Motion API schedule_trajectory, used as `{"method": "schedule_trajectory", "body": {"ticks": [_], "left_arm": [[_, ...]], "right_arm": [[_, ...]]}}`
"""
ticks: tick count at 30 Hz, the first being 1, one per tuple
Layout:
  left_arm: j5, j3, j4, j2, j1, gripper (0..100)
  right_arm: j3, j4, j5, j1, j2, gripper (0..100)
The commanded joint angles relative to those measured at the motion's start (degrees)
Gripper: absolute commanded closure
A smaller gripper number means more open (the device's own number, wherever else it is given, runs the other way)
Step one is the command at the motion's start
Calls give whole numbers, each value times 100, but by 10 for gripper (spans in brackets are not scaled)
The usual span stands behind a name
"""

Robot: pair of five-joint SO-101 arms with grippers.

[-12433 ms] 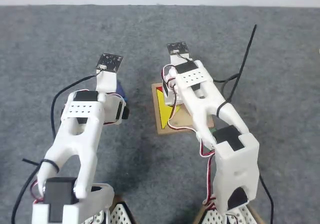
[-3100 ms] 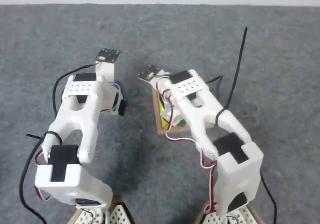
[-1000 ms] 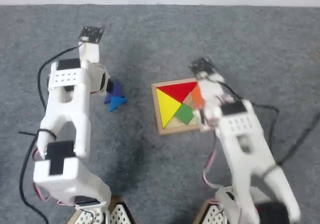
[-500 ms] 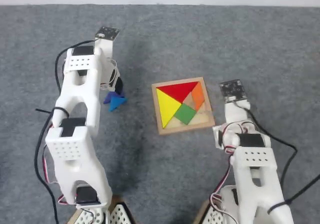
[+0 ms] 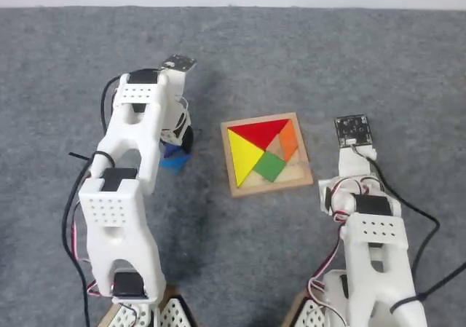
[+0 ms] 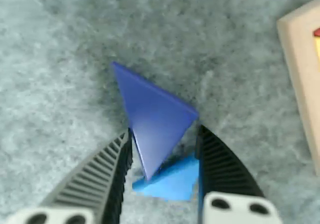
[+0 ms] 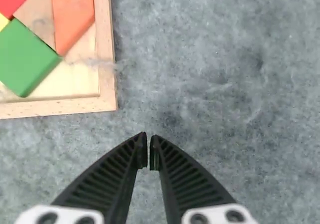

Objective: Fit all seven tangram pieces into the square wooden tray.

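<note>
The square wooden tray (image 5: 270,188) lies mid-table and holds a red triangle (image 5: 261,132), a yellow triangle (image 5: 242,159), a green square (image 5: 270,167) and an orange parallelogram (image 5: 289,139). To its left on the carpet, a dark blue triangle (image 6: 152,115) leans on a light blue piece (image 6: 171,182). My left gripper (image 6: 162,151) is open, with one finger on each side of the dark blue triangle. My right gripper (image 7: 148,151) is shut and holds nothing. It hangs over bare carpet just off the tray's corner (image 7: 106,103).
Grey carpet covers the table all round the tray. The right arm (image 5: 358,199) stands to the right of the tray, with a black cable trailing beside it. The left arm (image 5: 138,134) stretches over the blue pieces (image 5: 175,161).
The left arm has swung toward the tray side and come down over the blue pieces. The right arm has drawn back from over the tray to its right side.
</note>
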Motion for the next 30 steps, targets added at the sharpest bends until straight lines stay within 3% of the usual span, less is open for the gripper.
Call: {"method": "schedule_trajectory", "body": {"ticks": [1,21,26,30], "left_arm": [[-18,-295,-18,-105,0,805],[0,-418,-44,369,378,807],[44,-549,-26,554,501,877],[18,-576,-9,369,527,906]], "right_arm": [[-35,-119,-44,57,-154,968],[-35,-127,-132,189,-171,968],[-132,-259,-352,787,-171,968],[-132,-303,-343,796,-163,968]]}}
